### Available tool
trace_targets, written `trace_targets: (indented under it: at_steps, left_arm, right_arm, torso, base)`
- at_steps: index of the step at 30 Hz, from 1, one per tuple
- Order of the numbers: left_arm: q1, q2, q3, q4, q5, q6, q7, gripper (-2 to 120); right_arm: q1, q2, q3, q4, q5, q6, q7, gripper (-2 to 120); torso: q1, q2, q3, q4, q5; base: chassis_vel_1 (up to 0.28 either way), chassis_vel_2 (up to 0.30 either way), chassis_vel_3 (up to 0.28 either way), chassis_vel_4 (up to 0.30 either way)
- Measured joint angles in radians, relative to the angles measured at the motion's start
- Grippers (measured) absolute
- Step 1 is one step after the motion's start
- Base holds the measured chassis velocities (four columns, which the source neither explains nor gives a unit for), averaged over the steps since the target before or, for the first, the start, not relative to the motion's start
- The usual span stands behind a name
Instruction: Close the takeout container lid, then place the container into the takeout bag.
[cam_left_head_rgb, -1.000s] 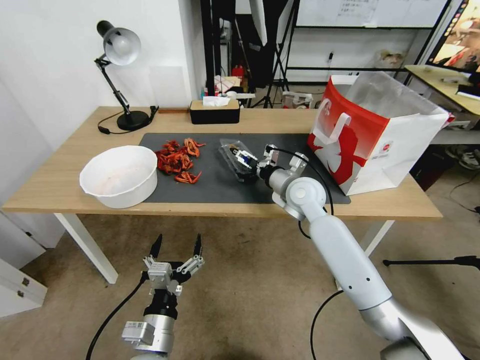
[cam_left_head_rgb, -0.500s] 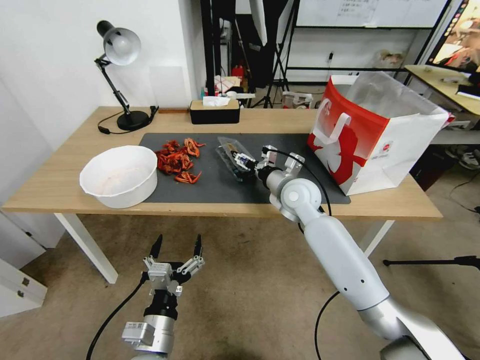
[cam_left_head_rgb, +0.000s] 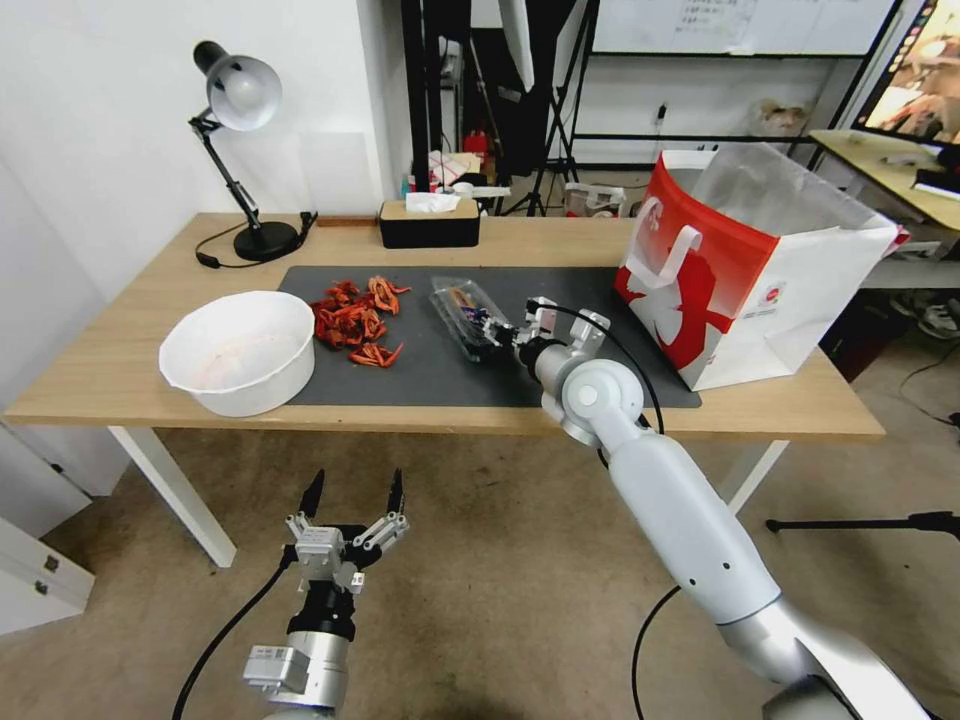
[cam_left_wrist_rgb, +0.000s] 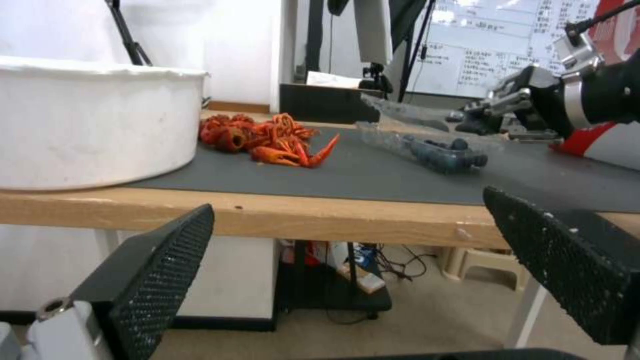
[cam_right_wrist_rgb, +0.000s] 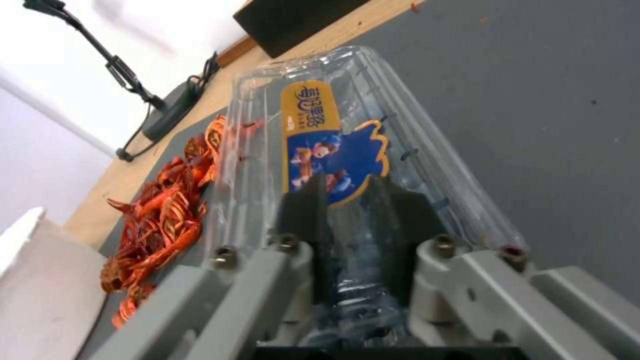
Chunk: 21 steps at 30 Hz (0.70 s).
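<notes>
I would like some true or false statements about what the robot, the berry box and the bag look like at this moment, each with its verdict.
1. The right tool is closing on the lid of the takeout container. True.
2. The takeout container is already inside the takeout bag. False: it is on the dark mat, apart from the bag.
3. The left tool hangs open below the table's front edge. True.
4. The white bowl stands between the container and the bag. False: it stands at the mat's other end, beyond the red crayfish.
5. The takeout bag lies flat on its side. False: it stands upright, mouth open.
</notes>
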Motion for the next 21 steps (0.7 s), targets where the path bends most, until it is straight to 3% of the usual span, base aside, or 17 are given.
trace_targets:
  at_steps: [4,16,21]
  left_arm:
    - [-0.008,0.010,0.000,-0.008,-0.012,0.010,-0.006,100]
    - [-0.028,0.042,0.008,-0.029,-0.073,0.037,-0.007,100]
    - [-0.048,0.072,0.023,-0.046,-0.163,0.049,-0.010,100]
  right_arm:
    - [0.000,-0.007,-0.005,0.010,-0.025,-0.015,-0.001,0]
    - [-0.003,-0.024,-0.015,0.012,-0.064,-0.045,-0.028,0]
    - [-0.003,-0.028,-0.018,0.012,-0.072,-0.055,-0.029,0]
  torso:
    - [0.000,0.000,0.000,0.0000,-0.0001]
    - [0.000,0.000,0.000,0.0000,0.0000]
    - [0.000,0.000,0.000,0.0001,0.0000]
  base:
    - [0.000,0.000,0.000,0.000]
    - [0.000,0.000,0.000,0.000]
    - [0.000,0.000,0.000,0.000]
